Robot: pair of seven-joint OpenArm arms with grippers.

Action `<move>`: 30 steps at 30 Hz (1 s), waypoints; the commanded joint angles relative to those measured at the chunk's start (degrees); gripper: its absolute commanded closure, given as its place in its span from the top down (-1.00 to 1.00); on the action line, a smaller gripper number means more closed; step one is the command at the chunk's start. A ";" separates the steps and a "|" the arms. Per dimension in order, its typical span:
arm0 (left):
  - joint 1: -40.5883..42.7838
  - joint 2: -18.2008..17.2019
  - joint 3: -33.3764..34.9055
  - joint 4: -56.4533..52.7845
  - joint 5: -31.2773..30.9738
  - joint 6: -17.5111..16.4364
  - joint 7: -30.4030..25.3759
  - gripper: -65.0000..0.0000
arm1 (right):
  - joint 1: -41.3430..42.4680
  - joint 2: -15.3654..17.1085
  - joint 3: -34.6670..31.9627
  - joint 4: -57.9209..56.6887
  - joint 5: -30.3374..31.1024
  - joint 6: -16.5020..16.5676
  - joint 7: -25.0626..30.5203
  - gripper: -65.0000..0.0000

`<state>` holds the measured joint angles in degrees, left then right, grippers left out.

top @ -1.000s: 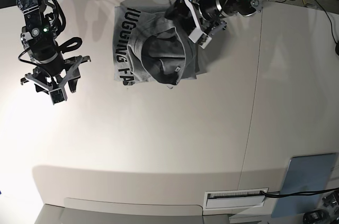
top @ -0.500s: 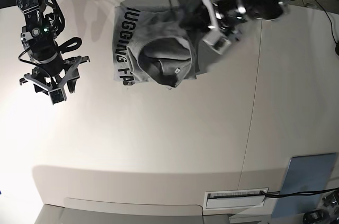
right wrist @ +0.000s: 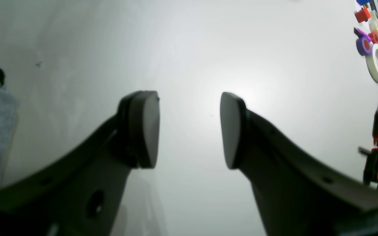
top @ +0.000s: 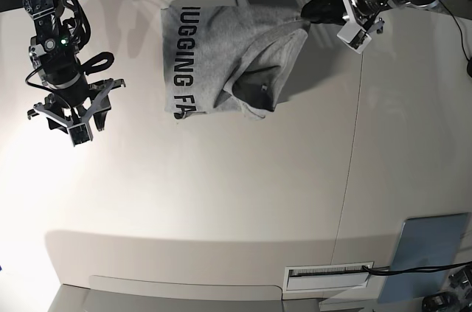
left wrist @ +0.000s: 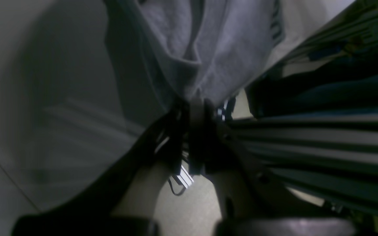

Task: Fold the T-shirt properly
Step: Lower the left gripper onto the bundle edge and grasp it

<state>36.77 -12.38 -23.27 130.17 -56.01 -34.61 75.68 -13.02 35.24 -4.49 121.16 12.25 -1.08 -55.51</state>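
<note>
One T-shirt [top: 221, 61] corner, left-pinched.

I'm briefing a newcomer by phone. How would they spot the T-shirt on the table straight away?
Look at the far edge of the big pale table, near its middle. The T-shirt lies there as a rumpled heather-grey heap, one corner pinched by the left hand. It is the only cloth, with bold black block lettering down one side.
</note>
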 commanded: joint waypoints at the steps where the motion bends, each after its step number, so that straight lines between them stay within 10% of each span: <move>1: 0.37 -0.15 -0.15 0.42 -0.98 -0.26 -0.57 -0.87 | 0.63 0.96 0.74 0.81 -0.52 -0.22 1.22 -0.10; 7: 0.02 -0.15 -0.17 0.07 0.52 -2.97 -2.43 0.13 | 0.63 0.96 0.74 0.81 -0.50 -0.22 0.96 -0.10; 14: -5.11 -0.13 0.07 -0.57 8.76 4.42 -23.65 0.11 | 0.63 0.94 0.74 0.81 -0.24 -0.24 0.52 -0.10; 30: -34.67 0.00 17.57 -35.63 9.94 8.00 -22.29 0.09 | 0.61 0.94 0.74 0.81 -0.26 -0.24 -0.04 -0.10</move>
<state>2.74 -12.10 -5.50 93.49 -44.80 -26.37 54.00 -13.02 35.24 -4.45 121.16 12.45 -1.06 -56.62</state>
